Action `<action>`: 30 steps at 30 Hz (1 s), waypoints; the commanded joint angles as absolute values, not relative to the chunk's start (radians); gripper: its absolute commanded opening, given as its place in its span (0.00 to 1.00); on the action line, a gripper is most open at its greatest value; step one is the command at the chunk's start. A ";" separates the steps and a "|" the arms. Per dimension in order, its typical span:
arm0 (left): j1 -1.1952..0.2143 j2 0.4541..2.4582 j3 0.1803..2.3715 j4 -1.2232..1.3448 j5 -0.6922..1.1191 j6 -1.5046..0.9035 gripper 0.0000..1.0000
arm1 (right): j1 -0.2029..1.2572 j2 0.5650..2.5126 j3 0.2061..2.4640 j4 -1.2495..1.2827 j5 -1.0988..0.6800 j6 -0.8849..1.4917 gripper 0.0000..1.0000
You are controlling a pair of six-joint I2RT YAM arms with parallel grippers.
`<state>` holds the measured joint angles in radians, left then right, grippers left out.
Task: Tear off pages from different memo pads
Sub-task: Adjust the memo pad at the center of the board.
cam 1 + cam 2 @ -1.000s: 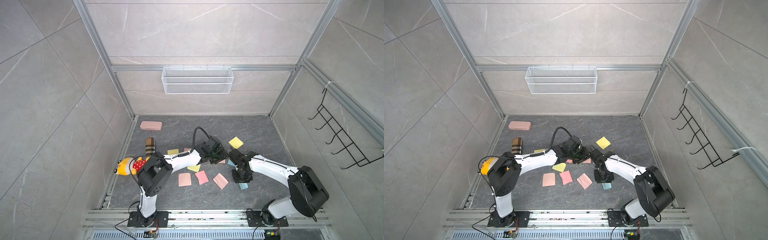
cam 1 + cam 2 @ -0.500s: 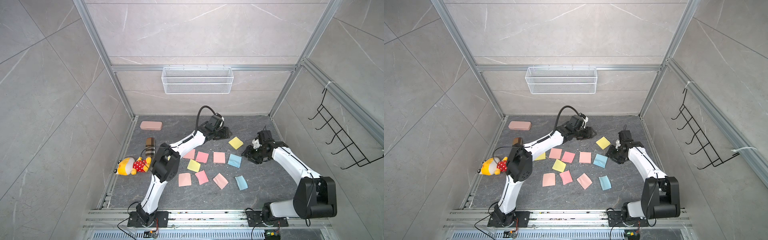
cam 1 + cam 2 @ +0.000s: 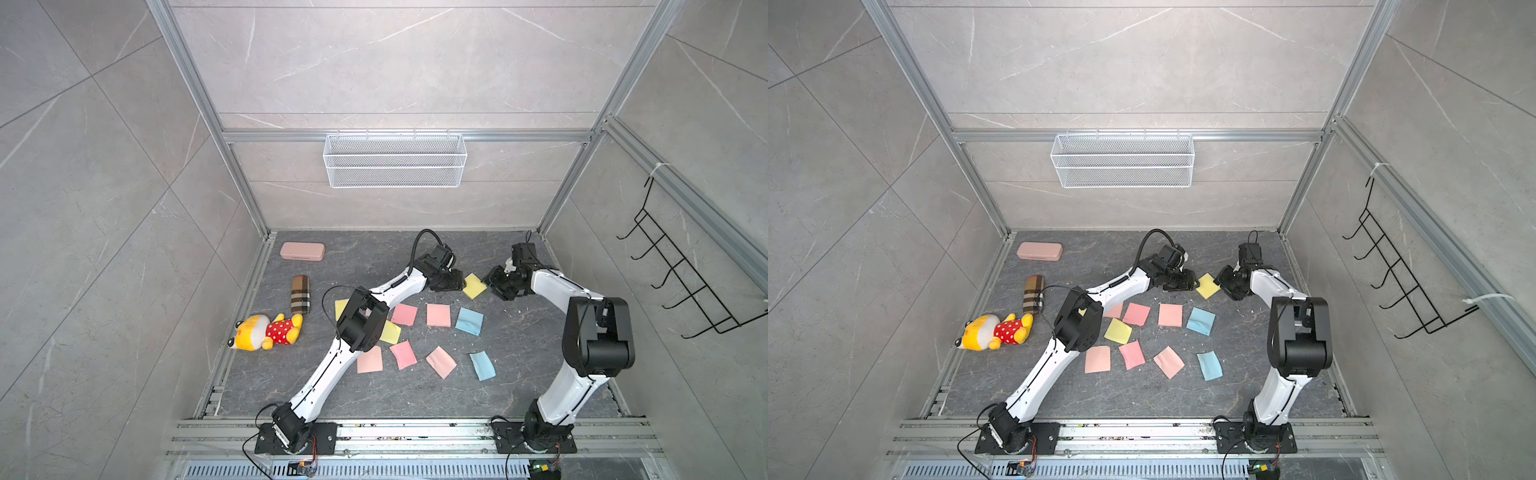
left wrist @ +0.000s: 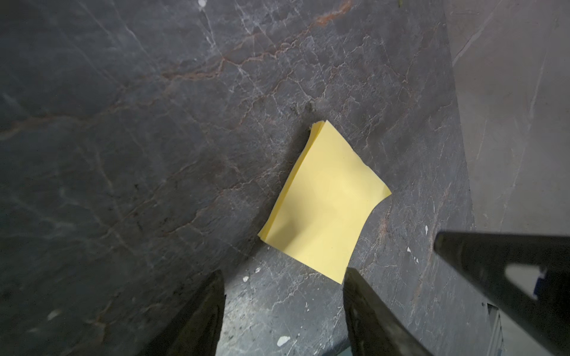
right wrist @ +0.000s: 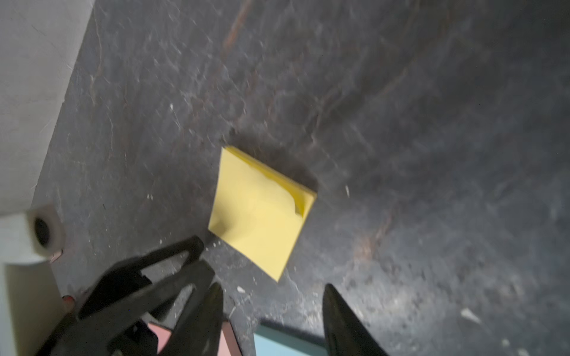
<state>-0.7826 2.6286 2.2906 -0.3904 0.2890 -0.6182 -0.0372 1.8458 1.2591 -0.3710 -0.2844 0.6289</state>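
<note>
Left gripper [image 4: 283, 272] and right gripper [image 5: 273, 285] are flanking the yellow memo pad [image 4: 324, 200], both spread and empty. One should be pinning the pad while the other is peeling its curled top page [image 5: 262, 209] slowly.

On table [image 3: 374, 399], pink case [image 3: 302, 251], plaid roll [image 3: 300, 294], plush toy [image 3: 268, 330] lie well apart from left pincer [image 3: 459, 283], out to its left. High beyond pincer, white wire basket [image 3: 395, 160]; black hook rack [image 3: 681, 286] well off to its right.

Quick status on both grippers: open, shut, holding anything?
Left gripper: open, holding nothing, facing the yellow pad.
Right gripper: open, holding nothing, facing the same pad.
</note>
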 commanded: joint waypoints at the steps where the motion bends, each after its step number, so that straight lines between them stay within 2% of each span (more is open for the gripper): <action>1: -0.816 2.585 2.244 -0.373 0.284 -0.663 0.62 | -0.038 1.962 1.376 -0.370 -0.256 0.584 0.56; 6: -0.818 2.572 2.213 -0.387 0.278 -0.700 0.61 | -0.034 2.122 1.558 -0.445 -0.286 0.566 0.58; 11: -0.816 2.564 2.202 -0.384 0.291 -0.732 0.58 | -0.031 2.180 1.595 -0.474 -0.332 0.572 0.59; 19: -0.776 2.579 2.199 -0.374 0.326 -0.751 0.51 | 0.034 2.064 1.370 -0.396 -0.350 0.610 0.58; 25: -0.722 2.519 2.145 -0.398 0.315 -0.703 0.50 | 0.053 1.966 1.214 -0.350 -0.458 0.607 0.58; 30: -0.728 2.494 2.094 -0.369 0.341 -0.692 0.50 | 0.034 1.964 1.224 -0.372 -0.438 0.594 0.56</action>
